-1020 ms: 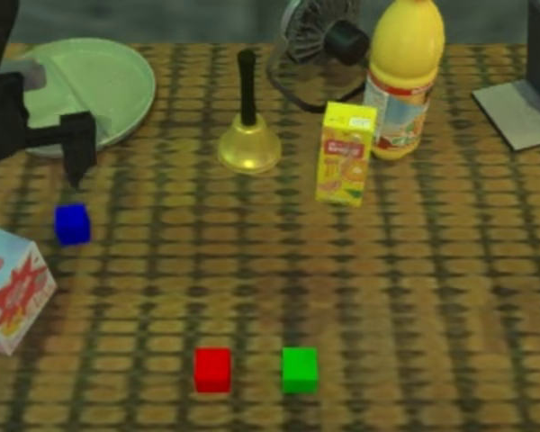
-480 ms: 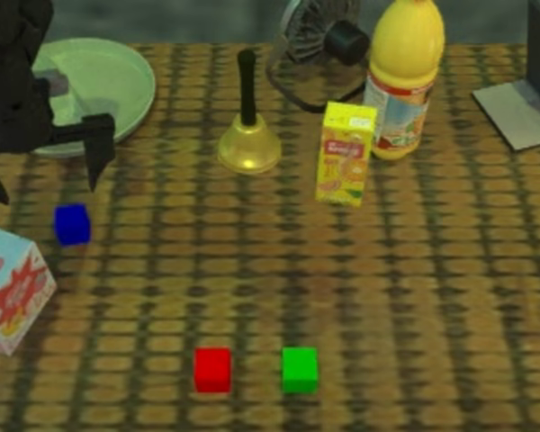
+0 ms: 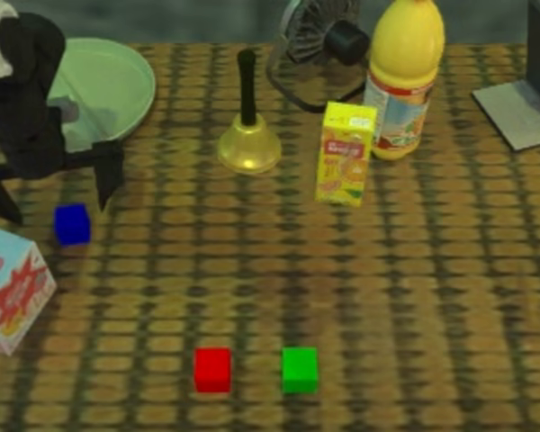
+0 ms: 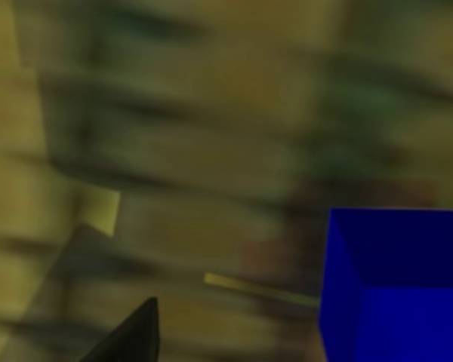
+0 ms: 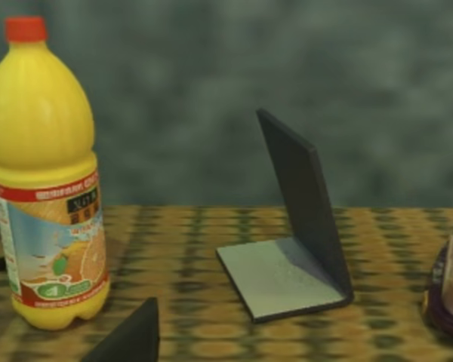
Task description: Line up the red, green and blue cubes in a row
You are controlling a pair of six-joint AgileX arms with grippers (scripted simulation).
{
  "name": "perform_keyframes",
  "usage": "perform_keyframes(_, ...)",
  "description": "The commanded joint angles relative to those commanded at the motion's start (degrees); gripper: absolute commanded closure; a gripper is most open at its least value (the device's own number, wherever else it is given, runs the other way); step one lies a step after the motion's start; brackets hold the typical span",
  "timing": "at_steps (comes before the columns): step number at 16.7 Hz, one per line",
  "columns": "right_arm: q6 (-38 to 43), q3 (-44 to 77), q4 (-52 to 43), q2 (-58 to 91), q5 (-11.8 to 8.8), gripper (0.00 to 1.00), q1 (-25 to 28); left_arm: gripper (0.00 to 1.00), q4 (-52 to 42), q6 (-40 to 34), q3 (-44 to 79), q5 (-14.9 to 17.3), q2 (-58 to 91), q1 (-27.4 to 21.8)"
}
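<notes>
The top camera looks down at a slant on the whole table (image 3: 414, 297). The left wrist camera sits very close over the blue cube (image 4: 396, 286) near the table's left edge. The right wrist camera faces level across the far right corner, sharing the juice bottle (image 5: 47, 181) with the top view.

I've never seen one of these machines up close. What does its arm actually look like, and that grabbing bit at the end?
The left arm is bulky and matt black, with a white patch near the top. Its pincer ends in two flat black fingers that taper to points, joined by a straight black bar. No cables or markings show. Of the right arm only a black fingertip is visible, in its own wrist view.
</notes>
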Motion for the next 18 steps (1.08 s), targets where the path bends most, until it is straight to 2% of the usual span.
perform_keyframes(3,0.0,0.0,0.0,0.0,0.0,0.00,0.0,0.00,5.5,0.0,-3.2,0.0,2.4,0.0)
perform_keyframes(8,0.0,0.0,0.0,0.0,0.0,0.00,0.0,0.00,6.3,0.0,-3.7,0.0,2.9,-0.1)
perform_keyframes(18,0.0,0.0,0.0,0.0,0.0,0.00,0.0,0.75,6.3,0.0,-3.7,0.0,2.9,-0.1)
